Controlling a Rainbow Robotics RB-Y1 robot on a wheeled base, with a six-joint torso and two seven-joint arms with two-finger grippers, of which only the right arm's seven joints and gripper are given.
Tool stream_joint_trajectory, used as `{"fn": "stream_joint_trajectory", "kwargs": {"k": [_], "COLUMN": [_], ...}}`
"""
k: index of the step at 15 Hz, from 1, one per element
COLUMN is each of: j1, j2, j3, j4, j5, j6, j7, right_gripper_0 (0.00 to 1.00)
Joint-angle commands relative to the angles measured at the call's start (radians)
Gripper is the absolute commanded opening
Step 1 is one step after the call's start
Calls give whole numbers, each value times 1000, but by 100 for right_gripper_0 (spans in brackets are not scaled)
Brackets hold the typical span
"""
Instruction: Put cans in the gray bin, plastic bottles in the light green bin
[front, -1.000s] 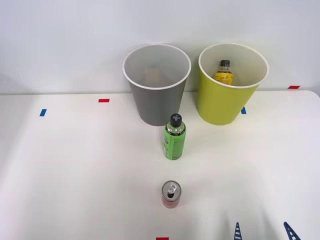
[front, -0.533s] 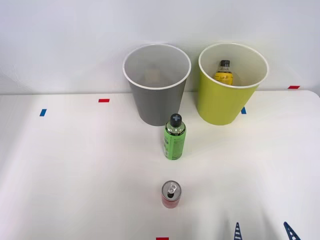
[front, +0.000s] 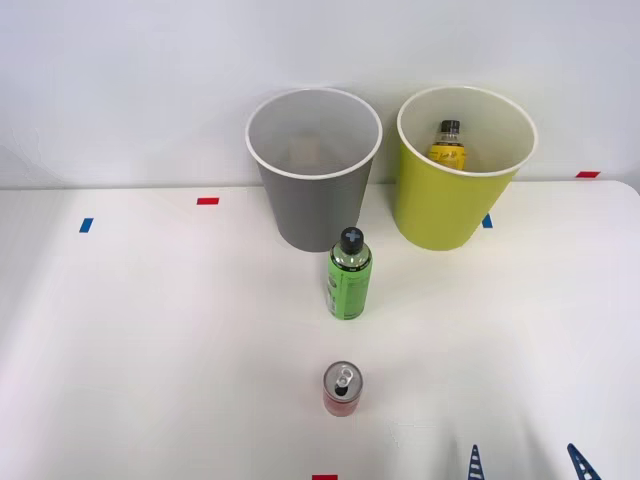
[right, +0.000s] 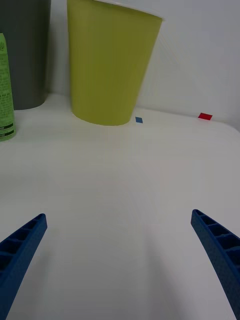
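A small red can (front: 341, 389) with a silver top stands near the table's front edge. Behind it stands a green-labelled bottle (front: 349, 275) (right: 5, 90) with a black cap. The gray bin (front: 313, 168) (right: 24, 50) stands at the back centre. To its right, the light green bin (front: 462, 165) (right: 110, 62) holds a yellow-orange bottle (front: 447, 142) with a black cap. My right gripper (front: 526, 463) (right: 120, 260) is open at the front right, well right of the can, with nothing between its fingers.
Small red and blue tape marks (front: 207, 201) dot the white table (front: 150, 340). A white wall stands right behind the bins.
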Motion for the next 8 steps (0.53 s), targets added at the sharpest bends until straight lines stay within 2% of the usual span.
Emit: {"fn": "stream_joint_trajectory", "kwargs": {"k": [1, 8], "j1": [0, 0], "j2": [0, 0], "j3": [0, 0], "j4": [0, 0], "j5": [0, 0], "j6": [0, 0], "j7": [0, 0], "right_gripper_0": [100, 100]}}
